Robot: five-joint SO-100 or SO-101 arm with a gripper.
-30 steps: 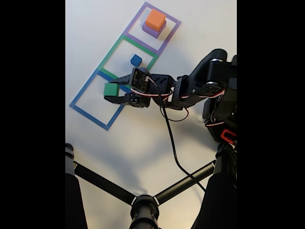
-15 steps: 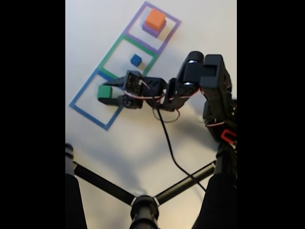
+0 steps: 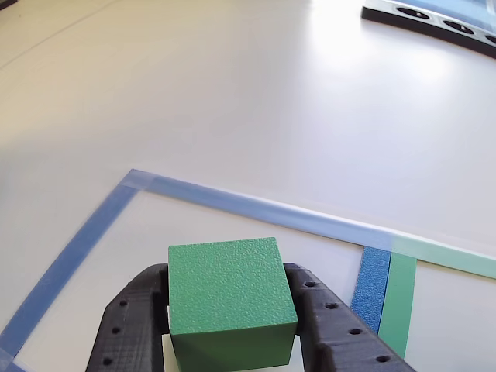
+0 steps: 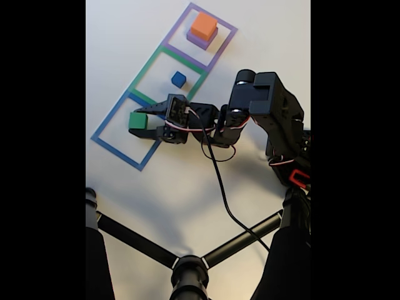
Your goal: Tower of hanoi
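Gripper (image 4: 142, 122): fingers pinch the green cube (image 4: 137, 120) from both sides (seen close in the other view (image 3: 230, 301)).
Green cube: inside the blue taped square (image 4: 107, 124), fixed view's left.
Blue cube (image 4: 179, 79): green square, apart.

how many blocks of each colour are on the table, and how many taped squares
green block: 1, held in the gripper
blue block: 1
orange block: 1
purple block: 1, under the orange one
total blocks: 4
taped squares: 3, blue, green, purple
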